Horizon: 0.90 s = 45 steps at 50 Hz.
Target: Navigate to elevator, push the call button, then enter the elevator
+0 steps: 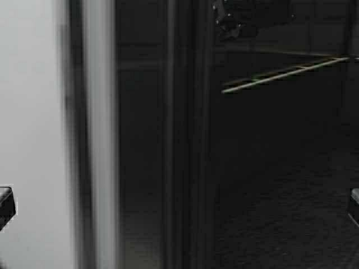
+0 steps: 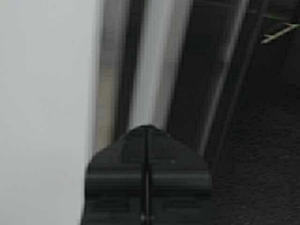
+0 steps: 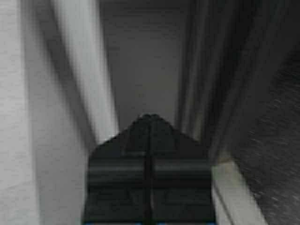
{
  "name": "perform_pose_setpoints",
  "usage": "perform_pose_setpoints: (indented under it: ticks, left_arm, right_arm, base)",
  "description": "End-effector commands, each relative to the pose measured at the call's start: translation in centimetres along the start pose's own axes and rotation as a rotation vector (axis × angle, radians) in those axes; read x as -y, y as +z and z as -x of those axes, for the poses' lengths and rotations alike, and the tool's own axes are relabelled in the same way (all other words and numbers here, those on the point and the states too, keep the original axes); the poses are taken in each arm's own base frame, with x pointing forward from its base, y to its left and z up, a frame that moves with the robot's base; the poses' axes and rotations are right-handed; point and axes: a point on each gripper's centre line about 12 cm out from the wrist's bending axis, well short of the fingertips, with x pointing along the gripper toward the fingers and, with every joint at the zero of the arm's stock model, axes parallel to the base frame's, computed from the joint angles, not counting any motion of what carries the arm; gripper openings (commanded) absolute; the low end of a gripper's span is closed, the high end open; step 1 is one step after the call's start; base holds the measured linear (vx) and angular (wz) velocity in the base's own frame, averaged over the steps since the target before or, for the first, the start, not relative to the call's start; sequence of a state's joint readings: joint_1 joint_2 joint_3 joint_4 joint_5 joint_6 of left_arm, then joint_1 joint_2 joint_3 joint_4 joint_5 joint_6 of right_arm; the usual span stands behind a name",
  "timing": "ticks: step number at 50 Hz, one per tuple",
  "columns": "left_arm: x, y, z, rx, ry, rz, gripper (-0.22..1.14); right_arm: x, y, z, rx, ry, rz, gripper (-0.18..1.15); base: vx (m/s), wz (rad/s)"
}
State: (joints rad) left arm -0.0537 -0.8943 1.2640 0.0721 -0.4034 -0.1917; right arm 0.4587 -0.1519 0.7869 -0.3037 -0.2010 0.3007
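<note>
The elevator [image 1: 263, 168] fills the middle and right of the high view: its doorway stands open onto a dark cabin, with a dark speckled floor [image 1: 291, 224] running back to shadowed wall panels. A thin pale handrail [image 1: 286, 73] crosses the cabin's upper right at a slant, with a faint green tint part-way along it. At the cabin's left edge stand the dark upright bands of the door frame [image 1: 185, 140], and just left of those a pale metal jamb [image 1: 101, 140] (blurred, so its finer detail cannot be told). Further left, a plain light wall [image 1: 31, 112] takes up the rest of the view.

The left tool [image 2: 146, 129] has its two black fingers pressed together along a thin centre seam, holding nothing; it points at the pale jamb, with the light wall to one side and the dark cabin floor to the other. Only a dark corner of that arm shows at the high view's lower left edge.

The right tool [image 3: 149, 117] is likewise closed tight and empty, aimed at a grey recessed panel [image 3: 145, 61] between pale and dark upright bands, with a light sill [image 3: 234, 192] and the speckled floor just beside it.
</note>
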Motion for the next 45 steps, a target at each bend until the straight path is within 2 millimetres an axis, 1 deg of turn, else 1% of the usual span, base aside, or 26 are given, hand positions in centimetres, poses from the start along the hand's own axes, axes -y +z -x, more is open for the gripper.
perform_pose_setpoints:
  ticks: [1,5,16,22,26,32,39,45]
  left_arm:
    - [0.1,0.8,-0.3,0.024,-0.003,-0.008,0.02]
    - [0.1,0.6,-0.2,0.021,-0.004,-0.014,0.02]
    - [0.1,0.7,-0.2,0.022,-0.004,-0.02,0.02]
    - [0.1,1.1,-0.1,0.039,-0.006,-0.016,0.02]
    - [0.2,1.3,0.2,0.053,-0.008,-0.013,0.02]
    - [0.1,0.5,0.5,0.037,-0.004,-0.009,0.02]
    - [0.2,1.4,0.2,0.059,-0.007,-0.023,0.02]
    - [0.1,1.0,-0.1,0.038,-0.004,-0.027,0.02]
  right_arm:
    - [-0.1,1.0,-0.4,0.027,0.004,-0.001,0.05]
    - [-0.1,0.8,-0.5,0.02,0.003,0.0,0.05]
    - [-0.1,1.3,-0.6,0.032,0.004,0.001,0.05]
    - [-0.1,1.3,-0.5,0.035,0.004,-0.001,0.05]
    - [-0.5,1.7,-0.5,0.045,0.015,0.006,0.05]
    - [-0.5,1.5,-0.6,0.039,0.015,0.005,0.05]
    - [-0.7,2.1,-0.5,0.064,0.023,0.008,0.05]
    - [-0.6,2.5,-0.2,0.077,0.021,0.013,0.05]
  base:
    - [0.43,-0.47]
    - [0.43,-0.48]
    - [0.46,-0.51]
    - [0.44,-0.54]
    - [0.44,-0.55]
    - [0.45,-0.58]
    - [0.45,-0.56]
    - [0.43,-0.34]
